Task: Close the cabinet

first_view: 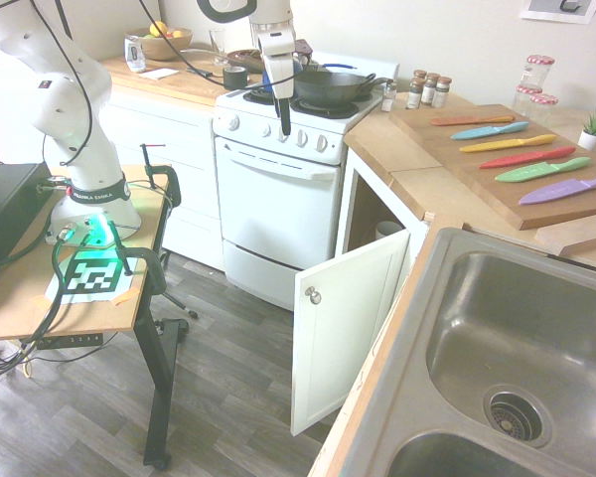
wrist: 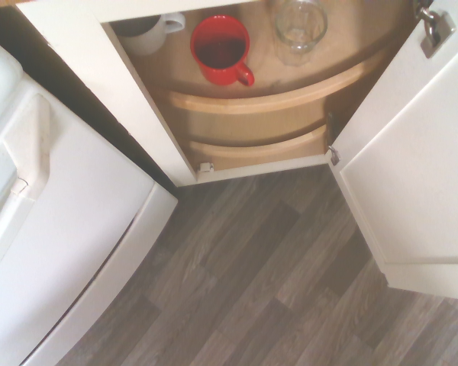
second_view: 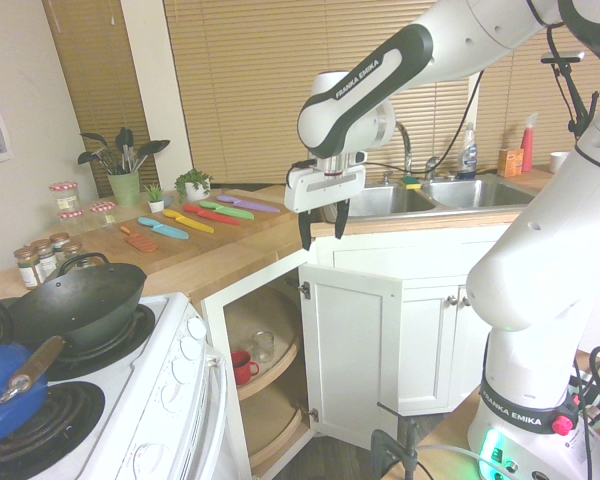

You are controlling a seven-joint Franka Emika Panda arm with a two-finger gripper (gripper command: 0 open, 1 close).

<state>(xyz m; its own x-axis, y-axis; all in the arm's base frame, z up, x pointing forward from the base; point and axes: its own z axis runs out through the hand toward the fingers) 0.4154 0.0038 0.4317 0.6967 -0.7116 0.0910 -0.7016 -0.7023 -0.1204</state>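
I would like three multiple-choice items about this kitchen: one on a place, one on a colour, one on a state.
1. Where is the red mug?
A) In the sink
B) On the cabinet shelf
C) On the stove

2. Which colour is the kettle beside the wok?
A) Blue
B) Green
C) Yellow

3. How is the cabinet door?
A) Closed
B) Removed
C) Open

1: B, the red mug stands on the curved upper shelf.
2: A, the kettle next to the wok shows blue sides.
3: C, the cabinet door stands swung out, so the inside shows.
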